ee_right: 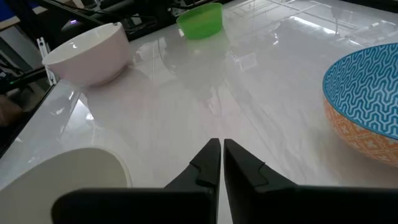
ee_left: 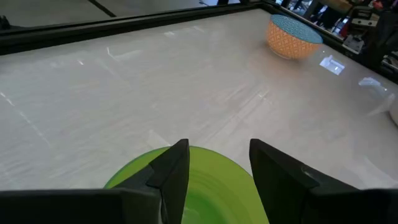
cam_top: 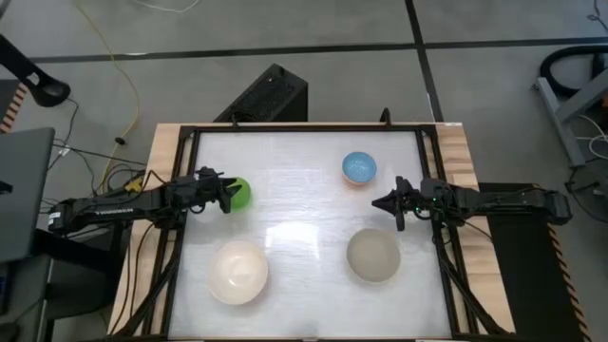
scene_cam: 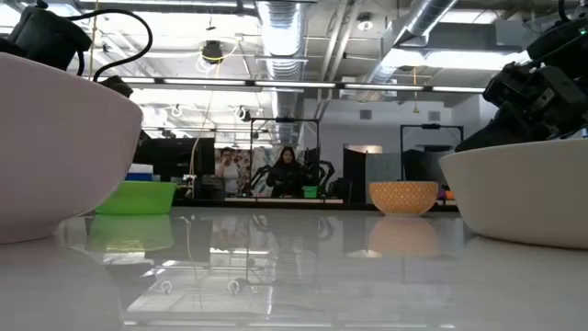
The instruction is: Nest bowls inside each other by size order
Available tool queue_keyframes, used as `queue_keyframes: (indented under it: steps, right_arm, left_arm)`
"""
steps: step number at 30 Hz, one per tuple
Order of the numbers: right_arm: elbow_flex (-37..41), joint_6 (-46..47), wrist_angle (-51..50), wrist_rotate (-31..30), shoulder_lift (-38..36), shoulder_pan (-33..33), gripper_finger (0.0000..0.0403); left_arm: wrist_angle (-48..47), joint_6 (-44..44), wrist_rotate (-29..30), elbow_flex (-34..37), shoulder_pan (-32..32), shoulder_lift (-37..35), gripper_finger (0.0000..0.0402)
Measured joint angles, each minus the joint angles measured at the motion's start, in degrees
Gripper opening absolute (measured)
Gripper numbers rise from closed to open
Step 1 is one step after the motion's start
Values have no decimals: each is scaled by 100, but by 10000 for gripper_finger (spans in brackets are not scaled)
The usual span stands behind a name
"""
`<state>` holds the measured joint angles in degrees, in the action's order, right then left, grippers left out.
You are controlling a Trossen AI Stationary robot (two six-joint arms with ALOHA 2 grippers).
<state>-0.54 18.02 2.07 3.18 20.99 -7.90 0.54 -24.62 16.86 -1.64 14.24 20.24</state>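
Four bowls stand on their bases on the white table. The green bowl (cam_top: 239,192) is at the left. The light blue bowl (cam_top: 359,168), orange-patterned outside, is far right. The cream-white bowl (cam_top: 237,271) is near left and the grey-beige bowl (cam_top: 372,255) near right. My left gripper (ee_left: 217,168) is open above the green bowl (ee_left: 205,186) and seems clear of it. My right gripper (ee_right: 221,155) is shut and empty above bare table, between the blue bowl (ee_right: 367,112) and the grey-beige bowl (ee_right: 68,177).
A dark frame (cam_top: 190,133) runs round the table top. Bare table lies in the middle between the four bowls. Beyond the table the low view shows a room with people (scene_cam: 287,170) far off.
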Motion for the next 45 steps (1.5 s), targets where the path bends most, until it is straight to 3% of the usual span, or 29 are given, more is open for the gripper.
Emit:
queue_keyframes:
  steps: [24, 30, 39, 45]
  right_arm:
    - [0, -6, 0, 0, 0, 2, 42]
    - [0, -721, 18, -4, -1, 0, 42]
    - [-5, -23, 860, -17, 2, -33, 42]
    - [-610, 148, 759, 257, 82, -66, 42]
  left_arm:
    - [0, 0, 0, 0, 0, 0, 158]
    - [0, 0, 1, -1, 0, 0, 158]
    - [0, 0, 1, -1, 0, 1, 158]
    - [0, 0, 2, -1, 0, -1, 158]
